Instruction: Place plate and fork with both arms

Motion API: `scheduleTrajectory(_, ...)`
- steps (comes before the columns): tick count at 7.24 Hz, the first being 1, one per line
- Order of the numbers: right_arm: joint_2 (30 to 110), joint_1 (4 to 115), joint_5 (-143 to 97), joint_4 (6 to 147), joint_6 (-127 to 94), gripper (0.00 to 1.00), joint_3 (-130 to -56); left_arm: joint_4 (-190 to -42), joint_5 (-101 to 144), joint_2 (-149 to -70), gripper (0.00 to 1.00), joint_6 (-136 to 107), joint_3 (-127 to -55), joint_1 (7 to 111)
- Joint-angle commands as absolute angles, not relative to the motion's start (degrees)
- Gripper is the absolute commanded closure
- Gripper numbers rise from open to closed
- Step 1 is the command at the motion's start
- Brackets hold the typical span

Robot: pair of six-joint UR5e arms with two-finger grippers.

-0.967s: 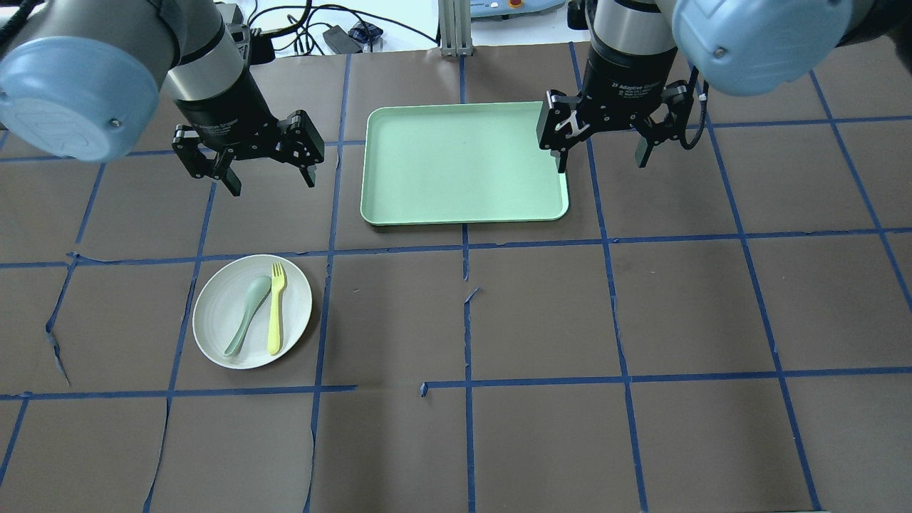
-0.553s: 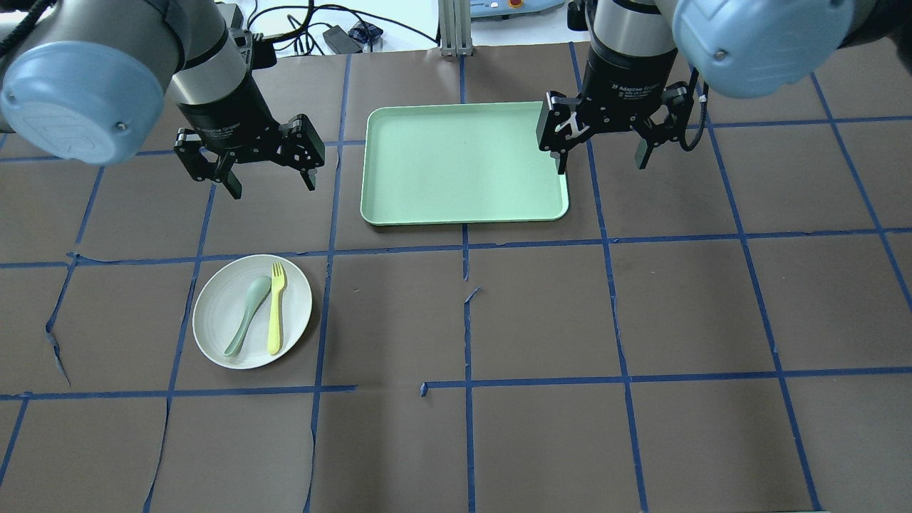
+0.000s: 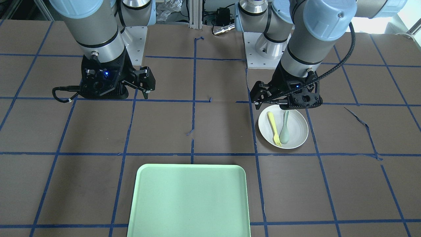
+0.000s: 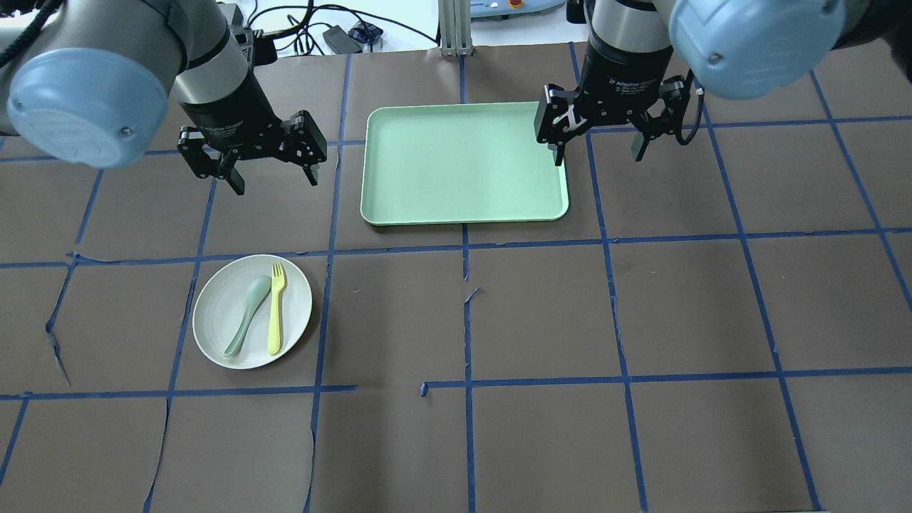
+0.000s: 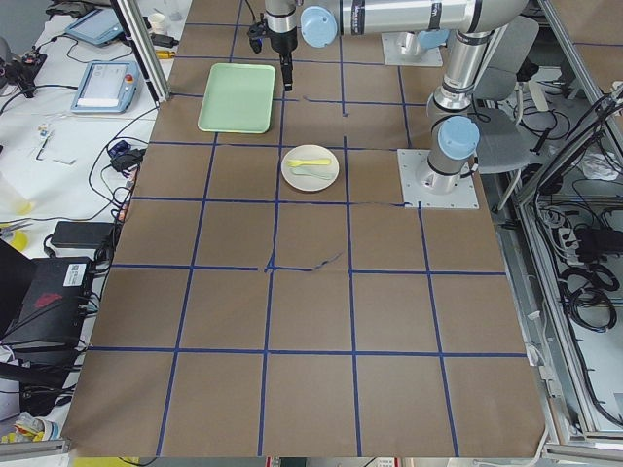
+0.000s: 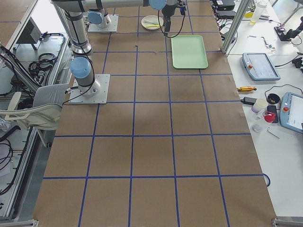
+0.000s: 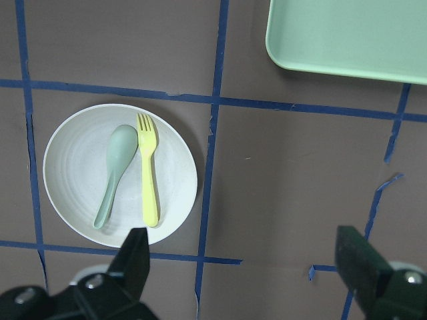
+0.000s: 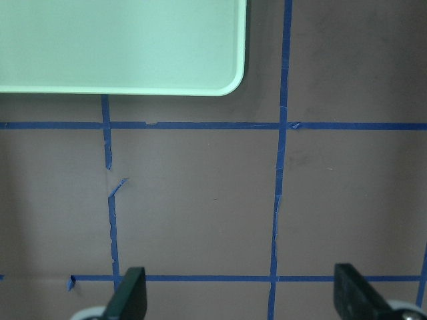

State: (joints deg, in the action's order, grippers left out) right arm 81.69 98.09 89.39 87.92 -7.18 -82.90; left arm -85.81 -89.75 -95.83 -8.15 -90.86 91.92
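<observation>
The off-white plate [image 4: 217,303] lies on the brown table at the near left. On it lie the yellow fork [image 4: 275,310] and a pale green spoon [image 4: 246,317], side by side. My left gripper [image 4: 273,182] is open and empty, hovering above the table just beyond the plate. The left wrist view looks down on the plate [image 7: 73,173] and fork [image 7: 148,173] just beyond the left finger. My right gripper [image 4: 597,157] is open and empty, hovering at the right edge of the mint-green tray [image 4: 463,164].
The tray lies at the table's far middle with nothing on it. Blue tape lines grid the brown table cover, which has small tears. Cables and equipment lie beyond the far edge.
My left arm has shifted slightly to the right. My right gripper has moved slightly toward the far edge. Both stay open; the plate, fork and spoon have not moved.
</observation>
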Motion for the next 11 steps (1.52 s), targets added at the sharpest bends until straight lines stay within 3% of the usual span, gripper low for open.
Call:
scheduleTrajectory(1, 81.47, 98.09, 89.29, 88.42, -7.12, 0.00, -82.97, -85.78, -89.39, -95.89, 0.00, -8.17, -90.79, 91.93)
scheduleTrajectory(11, 81.30, 98.17, 88.86, 87.45, -6.86, 0.00, -84.19, -86.31, -89.65, -95.36, 0.00, -7.91, -90.97, 92.64)
